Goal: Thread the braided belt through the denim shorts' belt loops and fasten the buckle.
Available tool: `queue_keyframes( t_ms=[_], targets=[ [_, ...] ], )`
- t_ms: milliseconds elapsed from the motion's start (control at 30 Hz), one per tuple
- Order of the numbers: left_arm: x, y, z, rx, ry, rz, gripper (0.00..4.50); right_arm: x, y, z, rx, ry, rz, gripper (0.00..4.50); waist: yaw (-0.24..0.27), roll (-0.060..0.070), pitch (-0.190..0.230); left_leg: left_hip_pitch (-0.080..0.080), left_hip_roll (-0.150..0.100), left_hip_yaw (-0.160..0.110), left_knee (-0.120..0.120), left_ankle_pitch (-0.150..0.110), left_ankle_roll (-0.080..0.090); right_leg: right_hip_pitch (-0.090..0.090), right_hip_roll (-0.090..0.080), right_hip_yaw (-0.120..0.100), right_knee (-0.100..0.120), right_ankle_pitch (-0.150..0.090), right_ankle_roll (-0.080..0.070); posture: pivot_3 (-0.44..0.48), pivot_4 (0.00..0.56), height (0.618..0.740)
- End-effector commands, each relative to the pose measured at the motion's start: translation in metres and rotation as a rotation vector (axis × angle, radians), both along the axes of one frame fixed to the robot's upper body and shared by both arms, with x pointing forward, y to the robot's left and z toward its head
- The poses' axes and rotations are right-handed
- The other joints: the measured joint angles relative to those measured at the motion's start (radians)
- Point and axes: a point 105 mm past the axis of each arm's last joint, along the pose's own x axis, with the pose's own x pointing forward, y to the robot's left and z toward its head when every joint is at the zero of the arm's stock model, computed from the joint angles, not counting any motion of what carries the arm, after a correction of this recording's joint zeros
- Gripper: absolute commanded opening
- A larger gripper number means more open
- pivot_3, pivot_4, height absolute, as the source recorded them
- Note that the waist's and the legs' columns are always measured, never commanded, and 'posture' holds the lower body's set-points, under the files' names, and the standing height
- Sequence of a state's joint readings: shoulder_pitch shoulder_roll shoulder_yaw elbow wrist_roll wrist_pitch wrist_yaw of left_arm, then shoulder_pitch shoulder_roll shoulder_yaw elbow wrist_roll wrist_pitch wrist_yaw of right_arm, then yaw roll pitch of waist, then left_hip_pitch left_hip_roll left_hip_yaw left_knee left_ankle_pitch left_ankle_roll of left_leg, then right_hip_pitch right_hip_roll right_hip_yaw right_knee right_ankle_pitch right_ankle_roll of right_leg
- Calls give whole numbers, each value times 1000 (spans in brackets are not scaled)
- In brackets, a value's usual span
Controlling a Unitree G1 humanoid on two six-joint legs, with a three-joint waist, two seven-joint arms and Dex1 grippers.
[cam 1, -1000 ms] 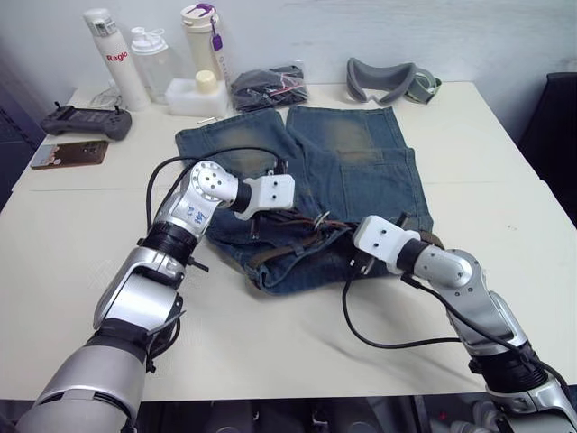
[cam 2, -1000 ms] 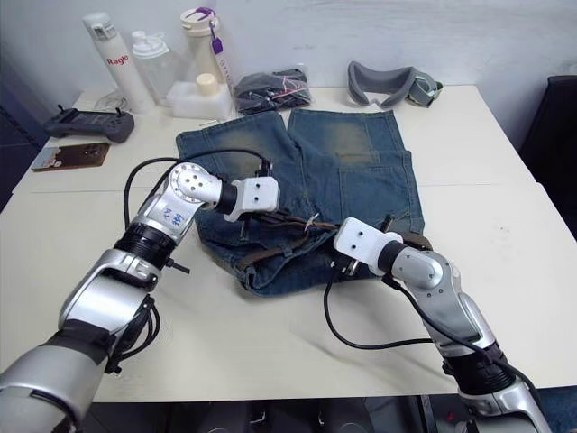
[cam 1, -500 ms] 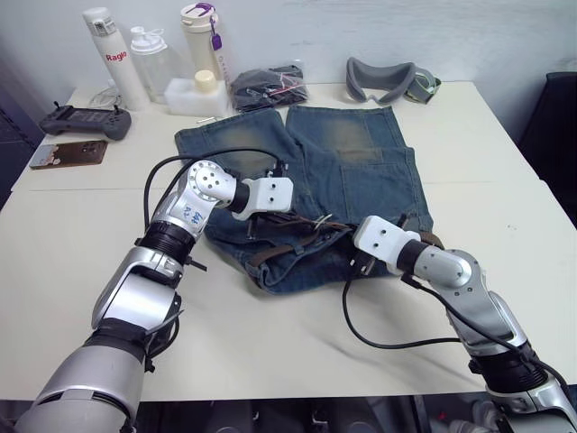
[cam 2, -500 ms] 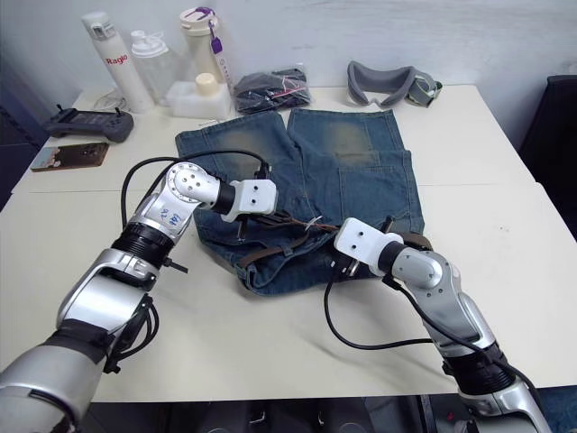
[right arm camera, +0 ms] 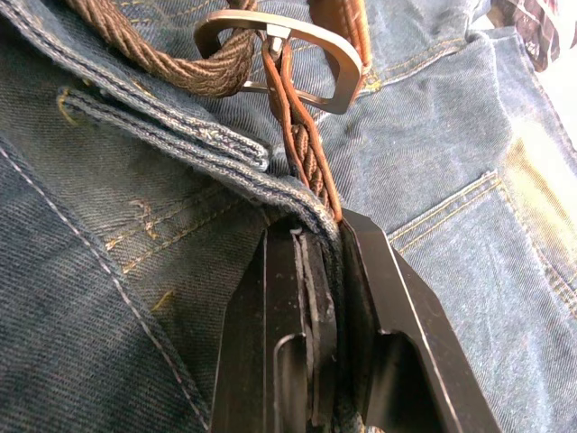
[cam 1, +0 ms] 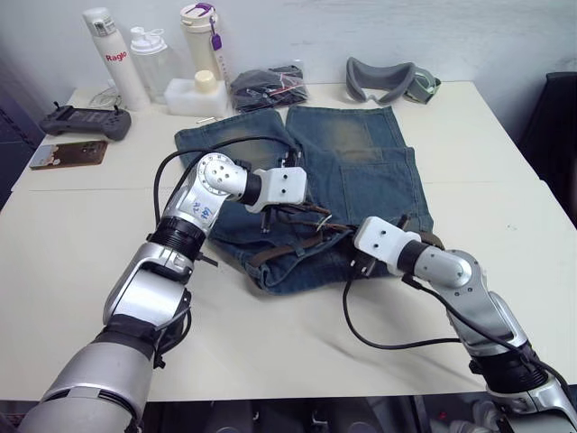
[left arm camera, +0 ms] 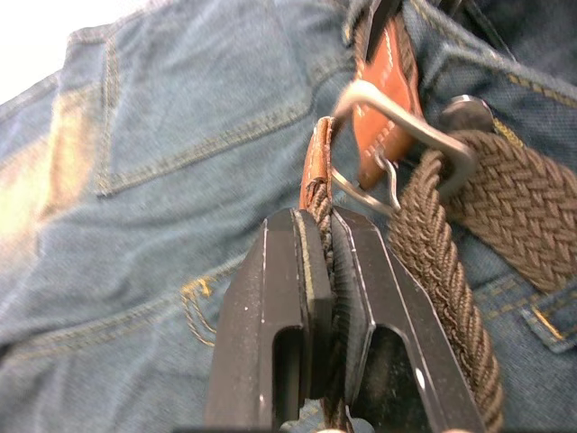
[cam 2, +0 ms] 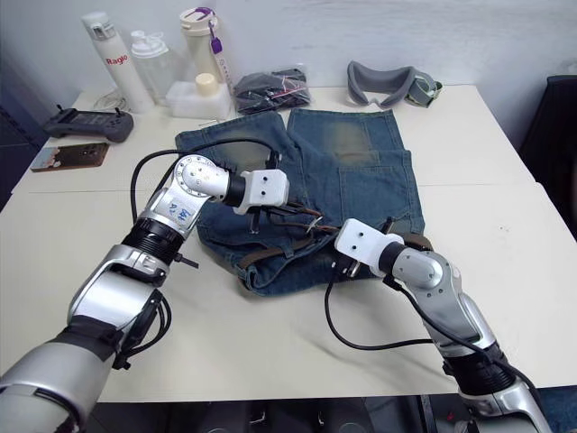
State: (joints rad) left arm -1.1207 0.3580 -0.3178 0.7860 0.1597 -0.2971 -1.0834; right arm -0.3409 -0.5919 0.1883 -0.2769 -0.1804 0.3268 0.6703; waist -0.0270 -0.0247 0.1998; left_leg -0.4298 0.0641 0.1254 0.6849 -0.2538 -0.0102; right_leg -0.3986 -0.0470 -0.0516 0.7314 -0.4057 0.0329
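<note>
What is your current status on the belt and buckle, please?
Left gripper shut on braided belt tip, at the buckle. Right gripper pinching denim shorts waistband and belt. Belt still threaded through buckle. Nothing in the way.

The blue denim shorts (left arm camera: pixel 180 135) are coarse twill cloth with tan stitching; the brown braided belt (left arm camera: pixel 505 207) is rough woven cord with a smooth tan leather tab, its silver buckle (right arm camera: pixel 279 56) brushed matt metal; the black gripper fingers (left arm camera: pixel 288 298) look matt plastic
</note>
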Motion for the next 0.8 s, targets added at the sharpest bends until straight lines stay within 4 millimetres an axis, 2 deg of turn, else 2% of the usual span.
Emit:
queue_keyframes(
  t_ms=[33,633,800],
  targets=[
    [-6,-9,6,5,-46,-54,0,-2,1,16,-4,-59,10,20,0,0,0,0,0,0,0,0,0,0,0,0,0,0,0,0,150,681],
    [-6,-7,4,-8,18,-38,0,7,-11,15,-29,-63,-24,20,0,0,0,0,0,0,0,0,0,0,0,0,0,0,0,0,150,681],
    [-4,-8,0,5,27,-28,0,8,-9,19,-27,-80,-10,20,0,0,0,0,0,0,1,0,0,0,0,0,0,0,0,0,150,681]
  ],
)
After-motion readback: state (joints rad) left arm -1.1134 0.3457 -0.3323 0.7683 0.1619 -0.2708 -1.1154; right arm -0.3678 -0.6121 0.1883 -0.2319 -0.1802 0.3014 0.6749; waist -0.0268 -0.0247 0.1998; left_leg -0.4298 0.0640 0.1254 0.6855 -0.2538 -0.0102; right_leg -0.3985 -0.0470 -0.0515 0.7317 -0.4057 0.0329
